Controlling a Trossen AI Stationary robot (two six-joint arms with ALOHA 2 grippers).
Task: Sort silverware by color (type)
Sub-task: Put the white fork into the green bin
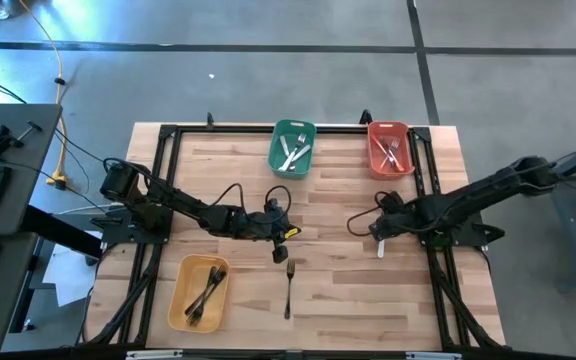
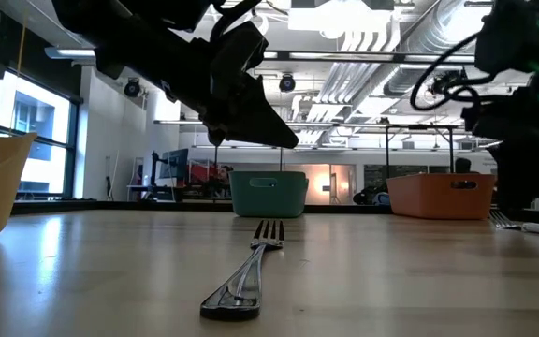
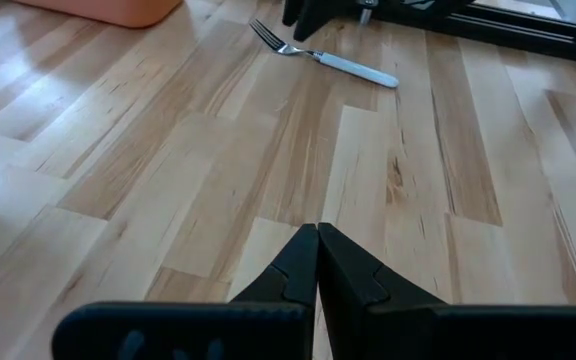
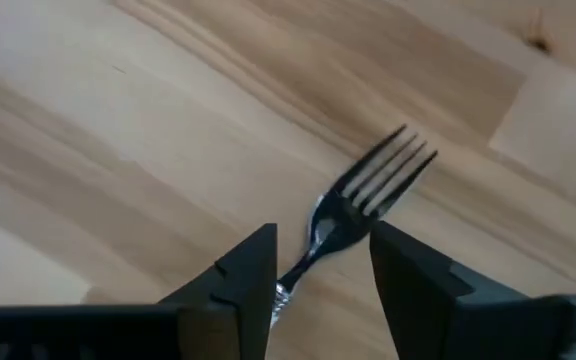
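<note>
The white-handled fork (image 1: 380, 243) lies flat on the worktop (image 1: 348, 290), long axis running toward the red bin (image 1: 389, 148), tines that way. The right end effector (image 4: 323, 262) straddles its neck, fingers spread, released. A black fork (image 1: 289, 287) lies mid-worktop, tines toward the green bin (image 1: 292, 147). The left end effector (image 3: 317, 262) hovers low, clenched empty.

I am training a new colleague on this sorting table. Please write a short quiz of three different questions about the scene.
1. True or false: the right pincer is open, with a fork's neck between its fingers.
2. Which bin holds the black forks: A yellow, B green, C red?
3. Fill in: the left pincer is ____.

Key
1. True; it is the white-handled fork.
2. A, the yellow bin; another black fork lies loose on the table.
3. Shut, empty.
</note>
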